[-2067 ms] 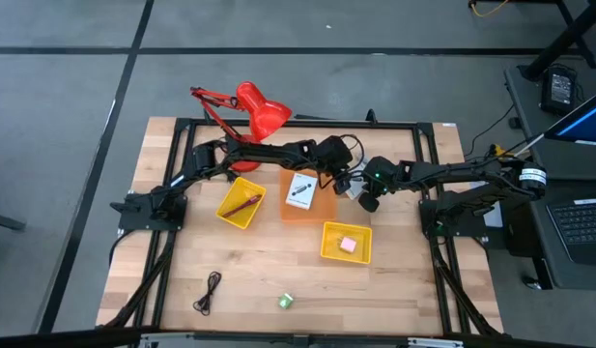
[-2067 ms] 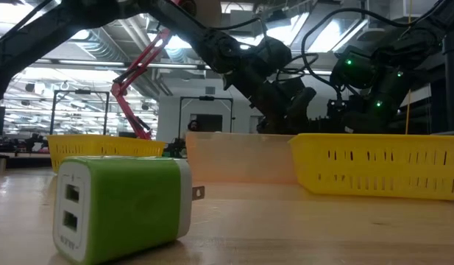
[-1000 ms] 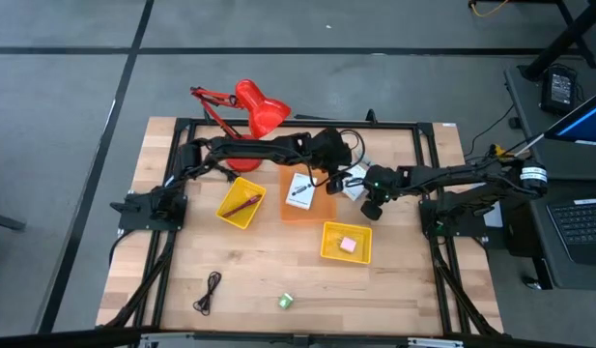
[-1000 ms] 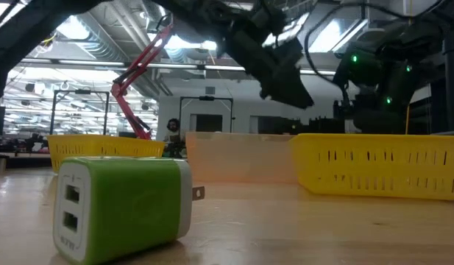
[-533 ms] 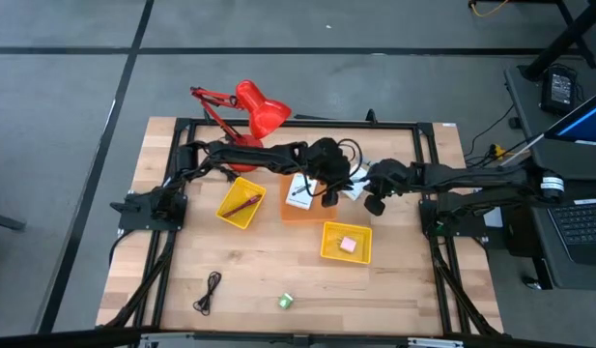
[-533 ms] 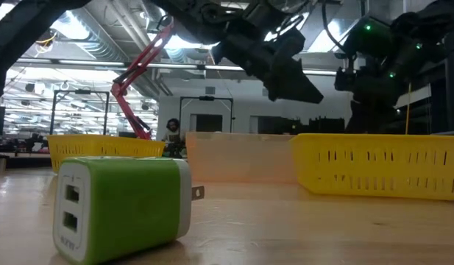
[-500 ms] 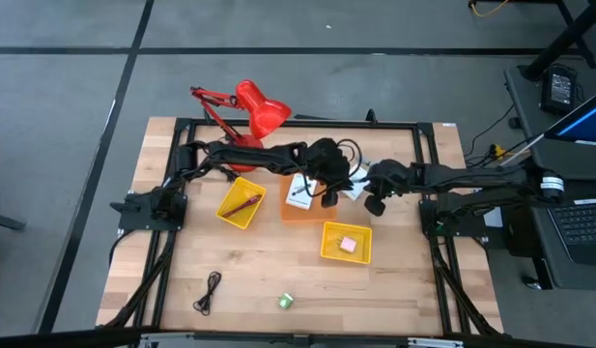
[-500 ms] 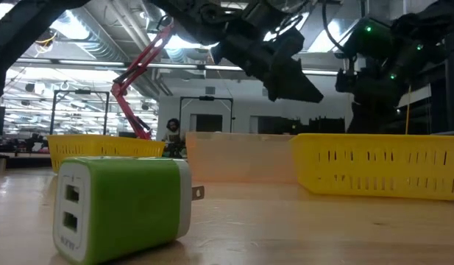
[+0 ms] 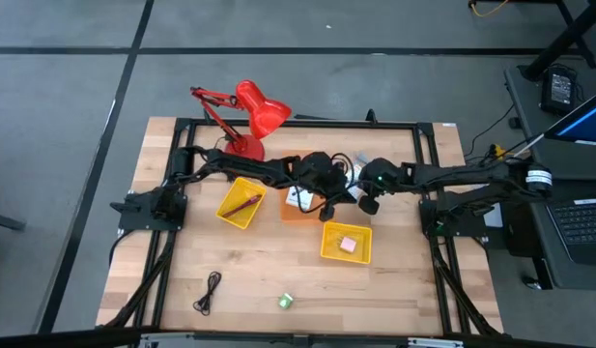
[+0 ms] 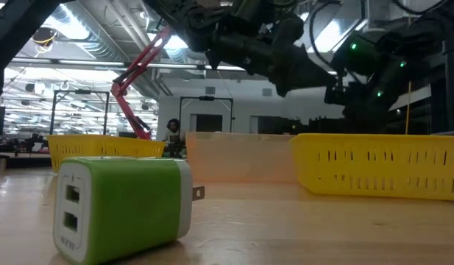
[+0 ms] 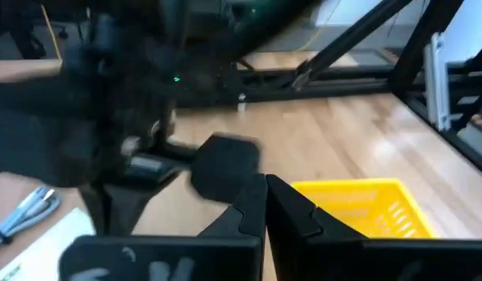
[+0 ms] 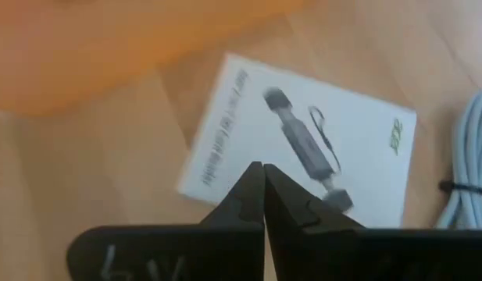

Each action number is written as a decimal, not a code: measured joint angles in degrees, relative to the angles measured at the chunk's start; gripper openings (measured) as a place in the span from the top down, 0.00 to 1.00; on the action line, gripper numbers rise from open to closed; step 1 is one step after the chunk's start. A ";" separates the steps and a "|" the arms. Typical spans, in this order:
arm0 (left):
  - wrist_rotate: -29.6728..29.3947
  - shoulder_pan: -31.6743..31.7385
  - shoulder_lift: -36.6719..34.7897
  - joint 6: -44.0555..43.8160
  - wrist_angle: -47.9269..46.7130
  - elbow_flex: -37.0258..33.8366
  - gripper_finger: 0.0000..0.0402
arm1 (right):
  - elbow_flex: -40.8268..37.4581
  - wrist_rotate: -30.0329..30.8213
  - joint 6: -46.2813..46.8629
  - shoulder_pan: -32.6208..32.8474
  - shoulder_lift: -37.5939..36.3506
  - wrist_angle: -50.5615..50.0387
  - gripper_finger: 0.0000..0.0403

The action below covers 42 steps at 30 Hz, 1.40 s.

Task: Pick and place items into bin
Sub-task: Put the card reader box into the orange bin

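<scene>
Left tool shut, empty, over orange bin.

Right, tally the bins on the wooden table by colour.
Yellow slotted plastic bins: 2
Orange plastic bin: 1
Total: 3

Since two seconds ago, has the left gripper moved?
Yes. In the high view the left gripper has come from beyond the orange bin's far right corner to over its right edge, now shut.
</scene>
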 joint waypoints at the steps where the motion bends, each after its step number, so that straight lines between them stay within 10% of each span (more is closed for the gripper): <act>1: -0.06 -0.21 -0.47 -0.14 1.96 -1.06 1.00 | 0.00 0.02 -0.74 -0.67 0.96 0.24 1.00; 21: -6.92 -2.69 -14.83 -6.28 28.50 -31.89 0.99 | 0.02 -2.13 -2.23 -7.24 3.45 5.21 1.00; 42: -16.89 -10.26 -25.62 -6.13 33.33 -45.04 0.99 | 0.57 -4.72 4.07 -6.61 9.56 0.29 1.00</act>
